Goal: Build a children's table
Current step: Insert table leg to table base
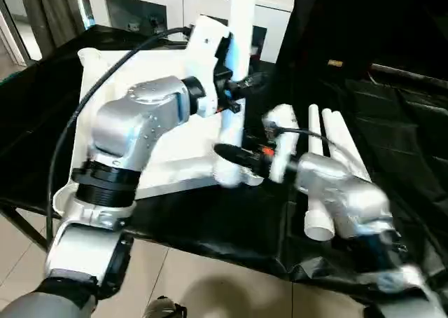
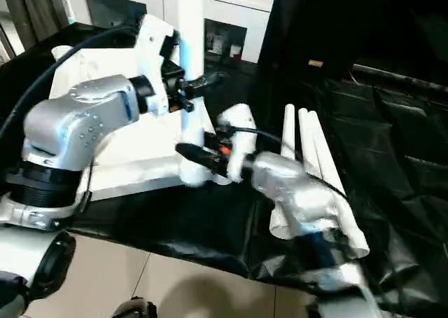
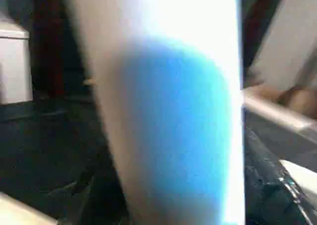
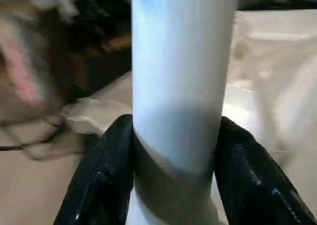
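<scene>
Up close, right jaws (image 4: 176, 185) clamp upright leg (image 4: 181, 76), left jaws' state unclear.

No legible text, label, brand, number or sign in any view. Small yellowish tag (image 1: 335, 64) on the black drape behind the work table: marking too small to read.
</scene>
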